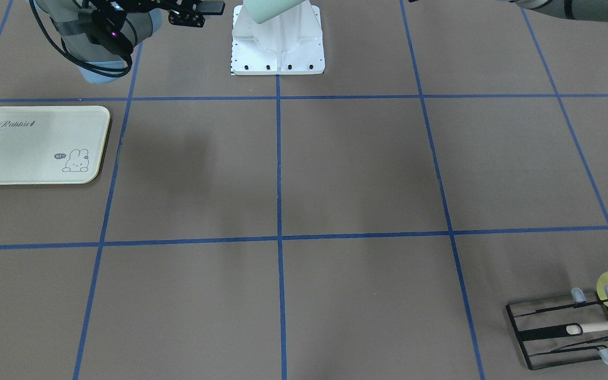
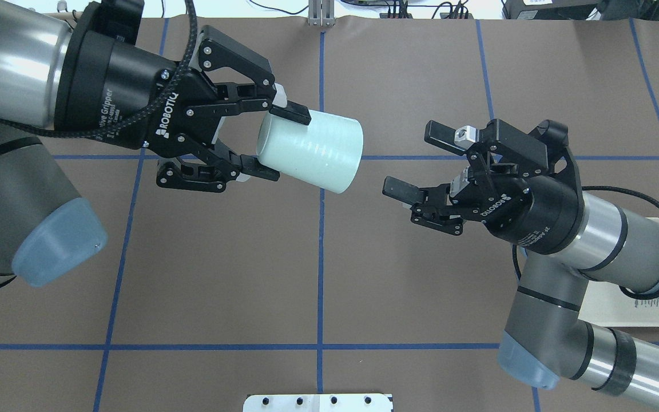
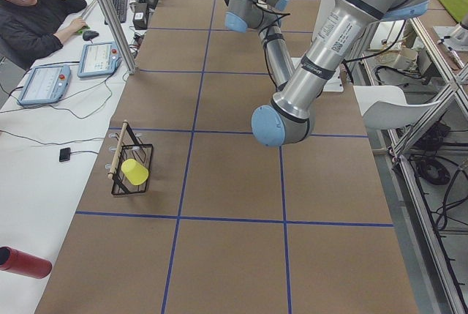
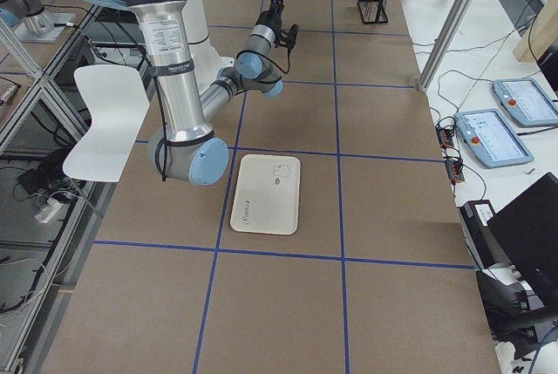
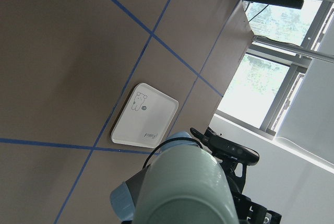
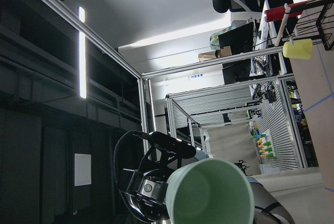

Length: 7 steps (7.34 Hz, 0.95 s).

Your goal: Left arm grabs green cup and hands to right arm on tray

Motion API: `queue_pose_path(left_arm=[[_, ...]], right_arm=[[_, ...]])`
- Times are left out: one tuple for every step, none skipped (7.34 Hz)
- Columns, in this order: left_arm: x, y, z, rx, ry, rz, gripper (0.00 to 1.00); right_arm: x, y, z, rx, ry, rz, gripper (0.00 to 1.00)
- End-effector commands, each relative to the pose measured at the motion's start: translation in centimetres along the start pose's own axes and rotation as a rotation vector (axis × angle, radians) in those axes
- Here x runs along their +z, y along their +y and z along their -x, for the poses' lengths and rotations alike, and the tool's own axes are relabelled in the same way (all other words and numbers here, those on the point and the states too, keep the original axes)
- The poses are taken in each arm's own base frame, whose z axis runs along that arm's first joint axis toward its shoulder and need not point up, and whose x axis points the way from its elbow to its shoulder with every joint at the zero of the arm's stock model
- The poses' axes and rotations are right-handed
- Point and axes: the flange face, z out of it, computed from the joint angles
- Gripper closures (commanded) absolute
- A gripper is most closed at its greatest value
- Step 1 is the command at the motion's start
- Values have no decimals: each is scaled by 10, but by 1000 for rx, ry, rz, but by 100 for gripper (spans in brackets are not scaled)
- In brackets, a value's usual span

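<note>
Tabletop [image 2: 421, 274], one tray [image 1: 29, 148]; left end effector [image 2: 277, 142] clamps one green cup [image 2: 321, 151]; right end effector [image 2: 418, 160] parted.

Cup [image 2: 309, 151] pale mint, inside maybe darker; tray [image 1: 35, 148] cream

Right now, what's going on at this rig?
Mid-handover. The left arm holds the green cup in the air, on its side, jaws shut on its base end, mouth toward the right arm. The right arm's jaws are open, just short of the cup. The tray lies bare on the table.
</note>
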Motion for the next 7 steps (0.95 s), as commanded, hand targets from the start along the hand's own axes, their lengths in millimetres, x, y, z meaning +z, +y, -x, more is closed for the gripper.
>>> queue_pose_path(left_arm=[[9, 6, 2, -2, -5, 21, 79], [16, 9, 5, -7, -12, 34, 79], [17, 10, 6, -9, -15, 37, 79], [18, 10, 7, -10, -15, 39, 79], [21, 12, 9, -11, -20, 48, 79], [24, 15, 11, -12, -23, 56, 79], [25, 17, 12, -10, -24, 63, 79]], right_arm=[[13, 14, -8, 33, -33, -12, 2], [19, 15, -6, 36, -48, -15, 2], [25, 16, -4, 39, -63, -23, 2], [29, 17, -2, 42, -71, -26, 2], [35, 19, 0, 41, -77, -25, 2], [36, 18, -1, 40, -70, -29, 2], [36, 19, -1, 41, -71, -28, 2]])
